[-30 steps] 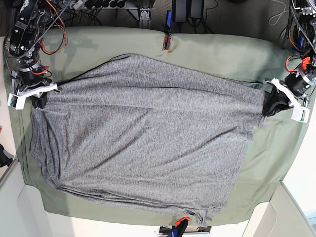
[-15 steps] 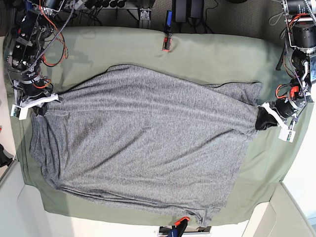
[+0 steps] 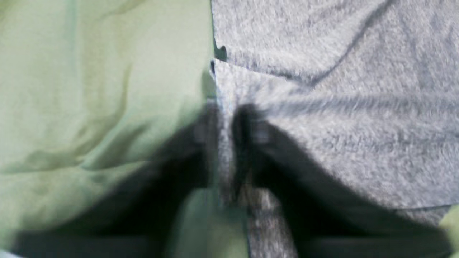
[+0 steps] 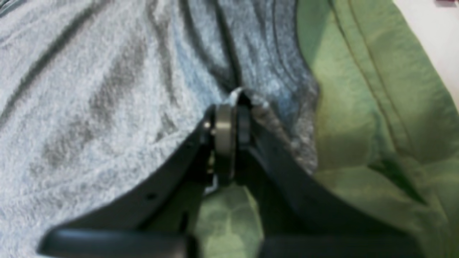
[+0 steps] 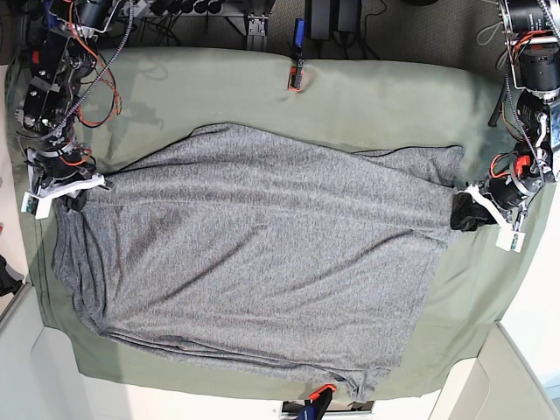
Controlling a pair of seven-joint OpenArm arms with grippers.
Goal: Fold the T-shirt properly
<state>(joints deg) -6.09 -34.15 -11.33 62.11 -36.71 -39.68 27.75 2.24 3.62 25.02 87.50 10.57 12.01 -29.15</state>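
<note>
Base view: large heather-grey wrinkly knit T-shirt (image 5: 254, 262) spread flat across olive-green cloth (image 5: 376, 96) draped over the tabletop, far edge doubled toward the middle, probably the first fold of several. Left pincer (image 5: 465, 213) at the garment's edge on this view's right, right pincer (image 5: 72, 194) at the edge on this view's left, one at each end of the folded-over edge, likely so that the fabric lies taut and straight between them. Left wrist view, blurred: black fingers (image 3: 247, 122) slightly parted, a narrow strip of grey hem between them, one finger over the green cloth, the other over the knit; parted, though whether any pinch remains cannot be told. Right wrist view: black fingers (image 4: 224, 125) nearly together around a small raised tuck of grey fabric at the garment's border, green cloth just beside; narrow gap visible, grip or release not clear. T-shirt body reaching away from both pincers toward the middle of the tabletop, bottom hem near the near edge.
</note>
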